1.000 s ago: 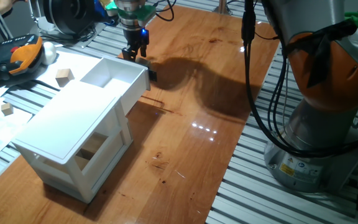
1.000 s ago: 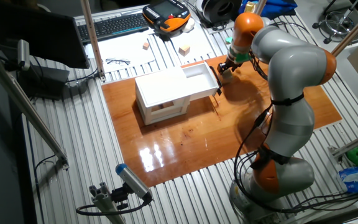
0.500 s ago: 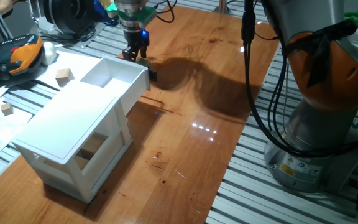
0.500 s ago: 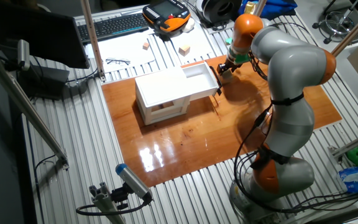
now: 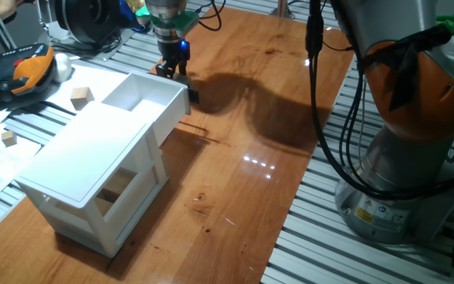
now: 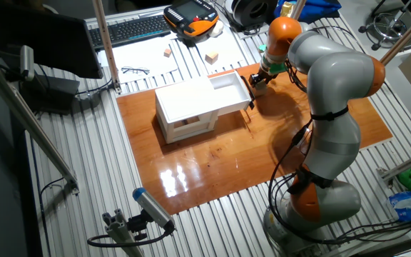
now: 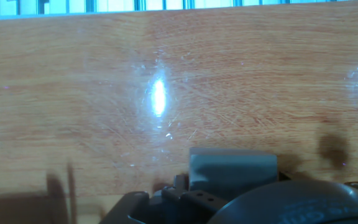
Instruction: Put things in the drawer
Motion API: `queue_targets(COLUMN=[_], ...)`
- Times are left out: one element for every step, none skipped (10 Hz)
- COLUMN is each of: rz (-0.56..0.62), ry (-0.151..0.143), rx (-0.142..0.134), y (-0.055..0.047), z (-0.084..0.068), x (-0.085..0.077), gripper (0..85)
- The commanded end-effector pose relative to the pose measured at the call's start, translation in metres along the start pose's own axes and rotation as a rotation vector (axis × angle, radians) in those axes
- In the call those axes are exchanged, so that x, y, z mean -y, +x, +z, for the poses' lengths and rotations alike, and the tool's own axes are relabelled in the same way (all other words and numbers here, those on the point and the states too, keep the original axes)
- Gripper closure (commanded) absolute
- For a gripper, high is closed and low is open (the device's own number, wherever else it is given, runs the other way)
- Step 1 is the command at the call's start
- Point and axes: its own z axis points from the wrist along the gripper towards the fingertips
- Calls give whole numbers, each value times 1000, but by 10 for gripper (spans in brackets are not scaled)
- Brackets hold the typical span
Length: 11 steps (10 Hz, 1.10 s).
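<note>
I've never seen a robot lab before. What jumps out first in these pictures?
A big grey and orange arm stands beside a shiny wooden board and bends over it. On the board sits a white cabinet with its drawer pulled out, and the gripper hovers low just past the drawer's front. Two small wooden cubes lie off the board on the metal table beyond the cabinet.

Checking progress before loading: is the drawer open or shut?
Open. The drawer juts out of the white cabinet, its white inside exposed from above.
</note>
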Motion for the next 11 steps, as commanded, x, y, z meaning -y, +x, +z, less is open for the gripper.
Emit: queue_targets(rz=[-4,-7,-9,-12,-15,-18,-32,-33,-30,-26,-19], ry=[-1,1,1,-1,1,-1,-1,-1,4,6,-1], rx=[-3,-5,-8,-9,-11,-16,-25,-29,-26,-25,-25], y=[0,1,1,1,1,1,2,2,2,2,2], z=[0,0,0,0,0,1,2,1,-3,-6,-9], x=[0,0,0,0,0,0,-1,-1,-1,-1,-2], gripper=[170,340,340,340,340,510,680,850,850,850,850])
